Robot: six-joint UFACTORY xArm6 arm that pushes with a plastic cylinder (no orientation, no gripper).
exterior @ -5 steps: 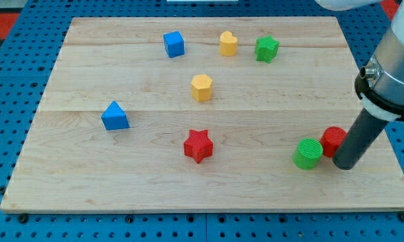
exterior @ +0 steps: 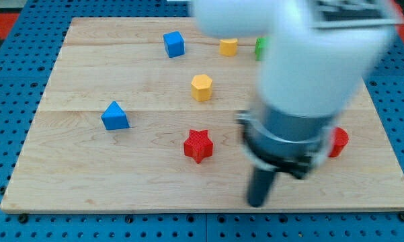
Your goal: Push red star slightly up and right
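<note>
Red star [exterior: 198,145] flat on wooden bench [exterior: 87,168], no long axis, one point toward view's bottom, my tip [exterior: 257,202] at its 4 o'clock, apart, no grasping hand.

Wooden board [exterior: 74,181] on blue pegboard [exterior: 7,101]; blue cube [exterior: 175,44] near the view's top; yellow block [exterior: 228,46] to its right, top partly hidden, shape unclear; green block [exterior: 260,47] just a sliver, shape unclear; yellow hexagon [exterior: 201,87] mid-board; blue triangle [exterior: 114,116] at the view's left; red block [exterior: 338,141] at right, partly hidden.
</note>
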